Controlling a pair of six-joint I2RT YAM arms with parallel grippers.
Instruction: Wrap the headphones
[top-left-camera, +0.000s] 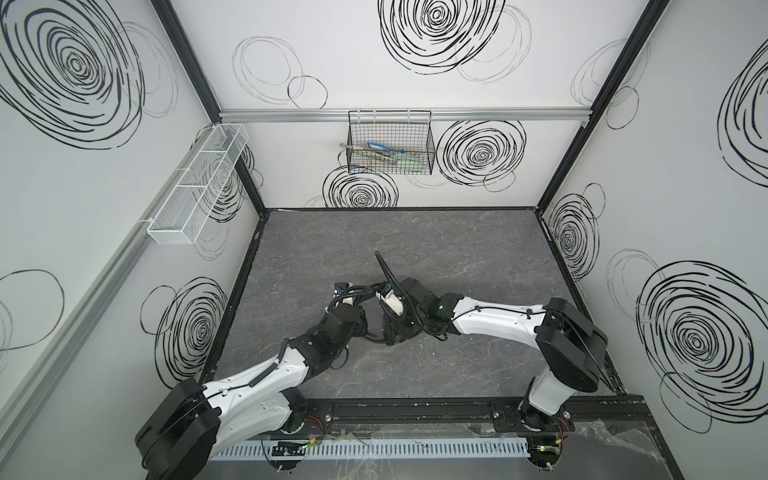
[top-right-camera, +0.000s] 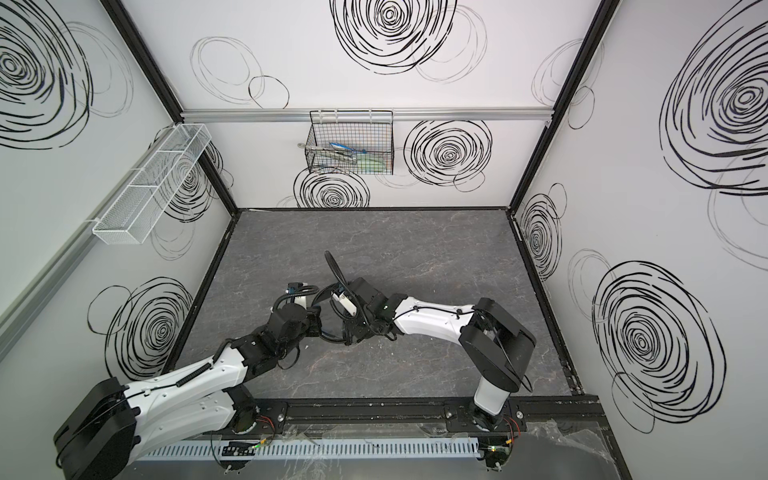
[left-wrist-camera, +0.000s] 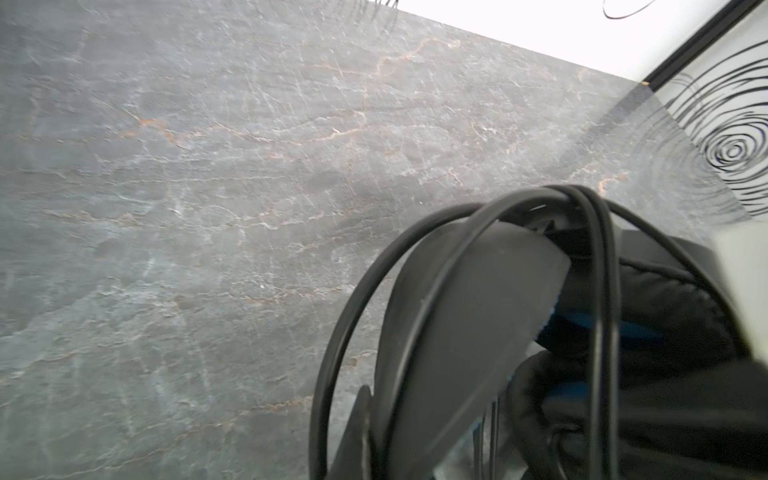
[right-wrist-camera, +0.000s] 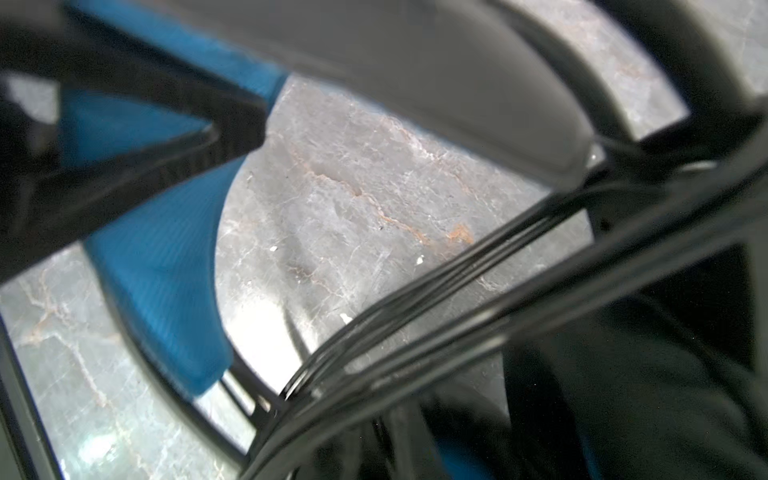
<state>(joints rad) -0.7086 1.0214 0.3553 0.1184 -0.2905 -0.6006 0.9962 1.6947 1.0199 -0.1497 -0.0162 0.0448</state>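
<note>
Black cable loops sit right at the L wrist cam, going round and round over the grey headband. A soft black ear pad is just past them.

The headphones are held up above the tabletop, squeezed btw the two hands. The L hand is on one side and the R hand is on the other. Both are about as close as can be, so no arm is nearer.

From the R wrist cam, the blue strap is right under that hand. A bunch of cable strands runs long-ways across, just beside the strap, w/ bare tabletop showing through the gap. The headband curves up over it all.

L hand: fingers together. It prob pinches the headband to keep the headphones steady, but the grip spot is hidden, so can't be sure. R hand: fingers a bit apart, but too close and blurry, can't tell if they hold a strand.

Most of the cable looks wound on already. My guess: the next move needs the R hand to go along the strands, not across them, or a loop could slip off.
</note>
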